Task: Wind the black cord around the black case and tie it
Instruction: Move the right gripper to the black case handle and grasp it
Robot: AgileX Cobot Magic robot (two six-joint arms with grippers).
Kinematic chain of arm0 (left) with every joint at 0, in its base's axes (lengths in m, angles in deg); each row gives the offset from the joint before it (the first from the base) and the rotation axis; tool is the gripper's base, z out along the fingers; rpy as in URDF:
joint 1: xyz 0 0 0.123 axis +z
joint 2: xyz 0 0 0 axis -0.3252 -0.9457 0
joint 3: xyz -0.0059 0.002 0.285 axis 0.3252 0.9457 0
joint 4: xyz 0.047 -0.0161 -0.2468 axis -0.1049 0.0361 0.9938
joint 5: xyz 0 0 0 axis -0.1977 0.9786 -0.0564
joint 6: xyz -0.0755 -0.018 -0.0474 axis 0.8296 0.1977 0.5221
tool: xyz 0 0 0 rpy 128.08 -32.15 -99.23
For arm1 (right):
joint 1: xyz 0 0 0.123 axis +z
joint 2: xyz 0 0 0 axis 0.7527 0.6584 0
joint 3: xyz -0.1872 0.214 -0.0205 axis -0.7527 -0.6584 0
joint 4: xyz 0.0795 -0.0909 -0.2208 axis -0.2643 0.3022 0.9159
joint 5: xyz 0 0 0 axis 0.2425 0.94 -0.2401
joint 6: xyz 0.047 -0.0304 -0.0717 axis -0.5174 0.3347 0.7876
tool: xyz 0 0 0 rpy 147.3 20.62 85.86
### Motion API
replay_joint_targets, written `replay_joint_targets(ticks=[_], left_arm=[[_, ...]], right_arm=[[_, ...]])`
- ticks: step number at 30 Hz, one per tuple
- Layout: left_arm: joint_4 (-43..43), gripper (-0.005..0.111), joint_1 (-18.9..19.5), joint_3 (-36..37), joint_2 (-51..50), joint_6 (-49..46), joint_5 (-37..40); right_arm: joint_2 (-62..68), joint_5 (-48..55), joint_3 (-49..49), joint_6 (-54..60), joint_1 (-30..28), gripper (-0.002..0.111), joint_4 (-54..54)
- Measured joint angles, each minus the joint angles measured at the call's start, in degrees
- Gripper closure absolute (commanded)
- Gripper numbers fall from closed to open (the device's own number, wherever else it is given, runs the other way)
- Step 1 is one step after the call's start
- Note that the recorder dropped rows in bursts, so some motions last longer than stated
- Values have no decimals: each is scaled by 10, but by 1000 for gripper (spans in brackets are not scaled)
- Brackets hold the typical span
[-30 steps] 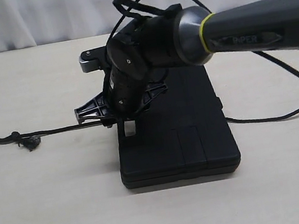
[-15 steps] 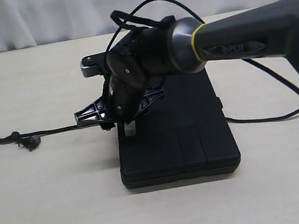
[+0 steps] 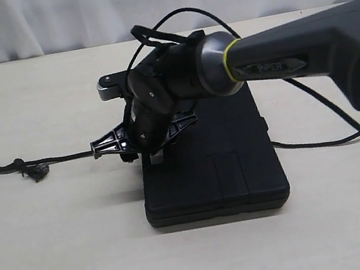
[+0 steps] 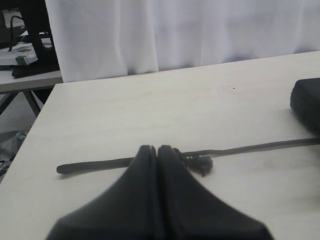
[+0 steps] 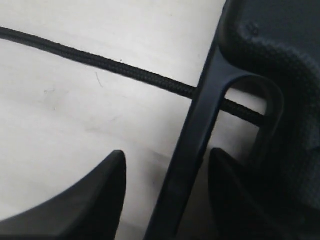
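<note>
Pale tabletop (image 3: 63,263) fills the exterior view, with a white curtain (image 3: 45,19) behind its far edge.

1. Right arm (image 3: 303,47). We see the grey arm enter from the right of the exterior view and reach across the middle. Its wrist bends down over the left side of the black case (image 3: 227,175).

2. Black case. It lies flat near the middle of the table. Its moulded handle (image 5: 200,120) is on the side turned to the left of the exterior view.

3. Right gripper (image 5: 167,155). We find its jaws spread and set astride the handle bar. One finger (image 5: 100,195) is over the bare table and the other is over the case body. A gap shows on each side of the bar.

4. Left gripper (image 4: 157,150). It does not appear in the exterior view. In the left wrist view its two fingers are pressed together with no gap. The tips stand in front of the cord, and they do not touch it.

5. Black cord (image 3: 67,156). It lies on the table from the left edge of the exterior view to the handle side of the case. In the right wrist view it passes under the handle loop. Another stretch (image 3: 318,144) comes out at the case's right side and runs toward the right edge, where its end is hidden.

6. Knot (image 3: 31,171). We note a small frayed knot on the left stretch, well apart from the case and well away from the left gripper's tips.
</note>
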Motion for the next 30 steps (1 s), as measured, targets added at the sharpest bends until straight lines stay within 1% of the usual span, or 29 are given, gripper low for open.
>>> replay_joint_targets(ticks=[20, 25, 30], left_arm=[[0, 107, 0, 0, 0, 0, 0], [0, 107, 0, 0, 0, 0, 0], [0, 107, 0, 0, 0, 0, 0]], right_arm=[[1, -3, 0, -1, 1, 60, 6], [3, -27, 0, -28, 1, 60, 20], [6, -29, 0, -33, 1, 60, 23]])
